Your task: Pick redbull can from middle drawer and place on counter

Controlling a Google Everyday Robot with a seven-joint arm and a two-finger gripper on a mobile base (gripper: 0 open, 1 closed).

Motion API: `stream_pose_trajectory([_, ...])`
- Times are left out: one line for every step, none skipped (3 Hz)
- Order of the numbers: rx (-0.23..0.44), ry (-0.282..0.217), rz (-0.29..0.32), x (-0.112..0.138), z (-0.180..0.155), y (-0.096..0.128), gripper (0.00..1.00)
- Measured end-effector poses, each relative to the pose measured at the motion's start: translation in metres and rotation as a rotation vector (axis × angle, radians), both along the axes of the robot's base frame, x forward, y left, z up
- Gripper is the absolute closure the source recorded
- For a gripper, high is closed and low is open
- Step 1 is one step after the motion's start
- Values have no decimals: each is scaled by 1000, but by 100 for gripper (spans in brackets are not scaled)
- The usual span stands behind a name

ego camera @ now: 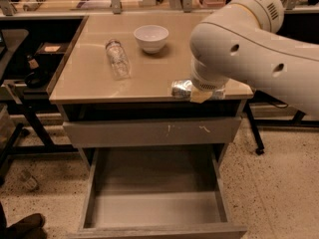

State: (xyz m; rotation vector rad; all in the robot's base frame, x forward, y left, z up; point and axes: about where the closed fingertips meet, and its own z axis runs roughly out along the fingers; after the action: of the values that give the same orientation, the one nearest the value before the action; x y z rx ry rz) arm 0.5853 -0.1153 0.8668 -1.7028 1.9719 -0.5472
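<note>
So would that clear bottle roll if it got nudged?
Likely: the clear bottle lies on its side on the glossy counter. Seems empty, probably light. The end effector holds the redbull can at the counter's front edge.

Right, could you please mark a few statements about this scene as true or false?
1. The end effector holds the redbull can at the front edge of the counter. True.
2. The middle drawer is shut. False: it stands pulled open.
3. The clear bottle stands upright. False: it lies on its side on the counter.
4. A white bowl sits on the counter. True.
</note>
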Motion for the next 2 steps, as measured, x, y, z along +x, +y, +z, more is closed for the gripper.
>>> stream_pose_trajectory([-3, -13, -19, 32, 15, -7, 100])
stream_pose_trajectory([6, -12, -32, 59, 23, -13, 100])
